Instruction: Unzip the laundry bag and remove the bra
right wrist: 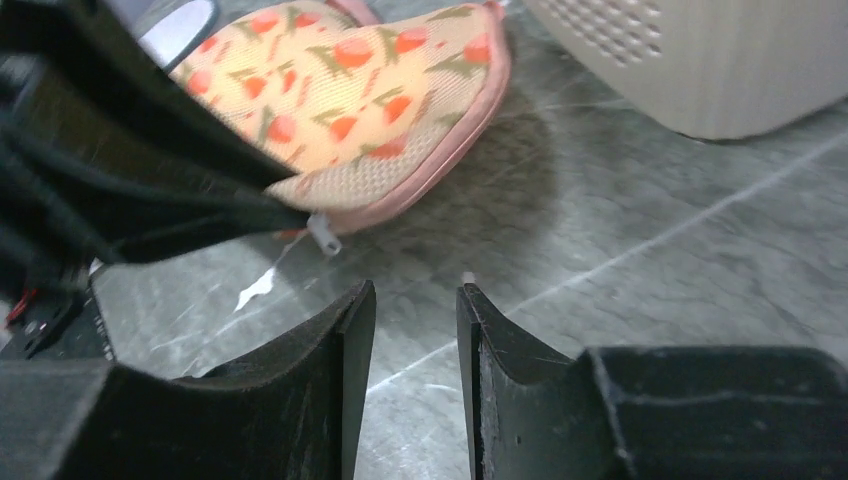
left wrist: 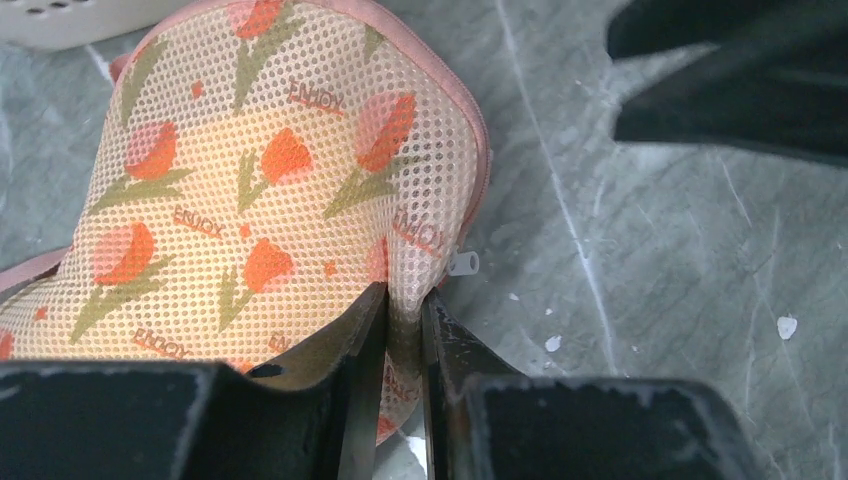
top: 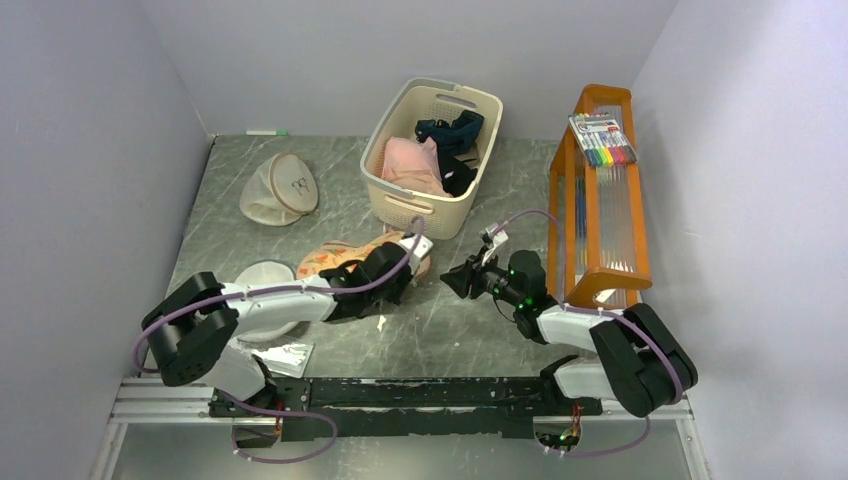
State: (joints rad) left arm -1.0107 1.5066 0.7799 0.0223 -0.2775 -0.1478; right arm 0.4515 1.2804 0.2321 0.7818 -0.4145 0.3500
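The laundry bag is a flat peach-pink mesh pouch with orange prints, lying on the table in front of the basket. It also shows in the left wrist view and the right wrist view. My left gripper is shut on a fold of the bag's mesh at its right end, beside the white zip pull. My right gripper is open and empty, low over the table, a little short of the zip pull. The bra is hidden.
A cream basket behind the bag holds a pink garment and a dark navy garment. A beige round bag lies back left, a white mesh dome bag under my left arm. An orange rack with markers stands right.
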